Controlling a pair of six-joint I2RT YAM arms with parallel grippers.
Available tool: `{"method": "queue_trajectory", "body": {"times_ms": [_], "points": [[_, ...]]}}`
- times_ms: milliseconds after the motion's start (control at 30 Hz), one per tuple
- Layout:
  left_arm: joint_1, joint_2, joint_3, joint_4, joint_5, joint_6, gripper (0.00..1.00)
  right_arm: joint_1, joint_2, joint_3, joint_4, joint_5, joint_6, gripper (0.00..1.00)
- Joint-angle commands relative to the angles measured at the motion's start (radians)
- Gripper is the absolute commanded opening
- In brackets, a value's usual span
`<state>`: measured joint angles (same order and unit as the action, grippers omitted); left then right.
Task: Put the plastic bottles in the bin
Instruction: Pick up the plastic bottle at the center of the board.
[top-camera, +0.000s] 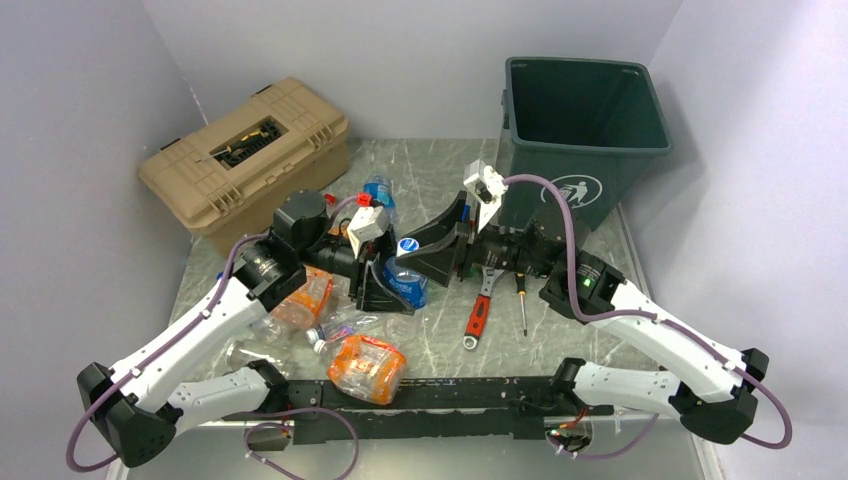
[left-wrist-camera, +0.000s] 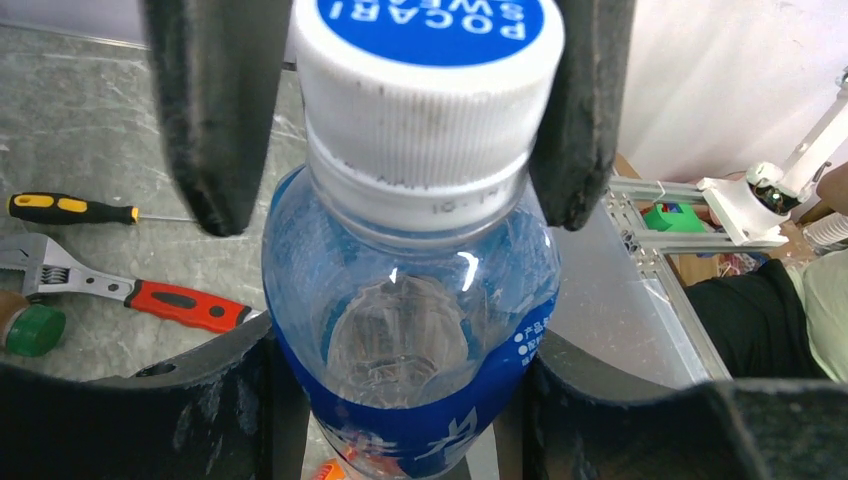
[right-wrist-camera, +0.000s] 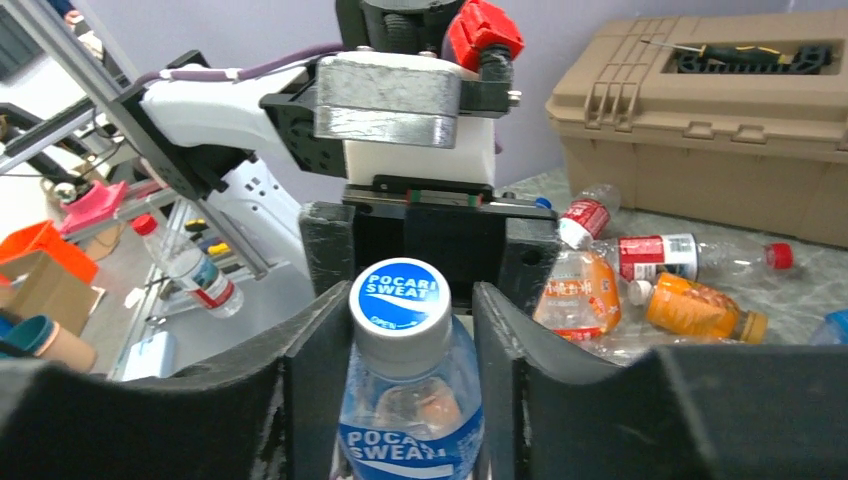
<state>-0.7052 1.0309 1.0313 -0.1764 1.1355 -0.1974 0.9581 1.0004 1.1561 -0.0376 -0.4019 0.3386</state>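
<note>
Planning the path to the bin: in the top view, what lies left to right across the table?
toolbox → Pocari bottle → wrench → bin. The screwdriver falls within the bin's left-to-right span in this picture, so it is left out of the order.

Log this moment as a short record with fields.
held item: Pocari Sweat bottle
left gripper: jaws clamped on the bottle's body
right gripper: jaws flank its cap, contact unclear
bin: upright, far right corner
tools: wrench and screwdriver lying just nearer than the bin
loose bottles: scattered left of the held bottle
</note>
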Motion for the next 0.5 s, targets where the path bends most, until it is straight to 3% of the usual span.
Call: {"method": "queue_trajectory", "body": {"times_ms": [0, 133, 200, 300, 333, 367, 467], "points": [[0.000, -0.028, -0.006, 0.046, 0.012, 0.002, 0.25, 0.004, 0.010, 0.013, 0.089, -0.014, 0.021, 0.43], [0.000, -0.036, -0.012, 0.048, 0.002, 0.001, 0.26, 0.008, 0.018, 0.024, 0.061, -0.020, 0.007, 0.16], [0.000, -0.039, -0.015, 0.049, -0.007, 0.000, 0.34, 0.008, 0.013, 0.042, 0.018, -0.003, -0.012, 0.00], [0.000, -0.051, -0.019, 0.042, -0.039, 0.004, 0.58, 0.008, -0.011, 0.070, -0.047, 0.034, -0.047, 0.00], [0.000, -0.059, -0.022, 0.042, -0.059, 0.003, 0.72, 0.008, -0.020, 0.083, -0.075, 0.056, -0.064, 0.00], [0.000, -0.068, -0.028, 0.045, -0.079, 0.001, 0.96, 0.008, -0.031, 0.100, -0.104, 0.080, -0.083, 0.00], [0.000, -0.098, -0.049, 0.066, -0.153, -0.014, 1.00, 0.008, -0.057, 0.189, -0.236, 0.209, -0.165, 0.00]]}}
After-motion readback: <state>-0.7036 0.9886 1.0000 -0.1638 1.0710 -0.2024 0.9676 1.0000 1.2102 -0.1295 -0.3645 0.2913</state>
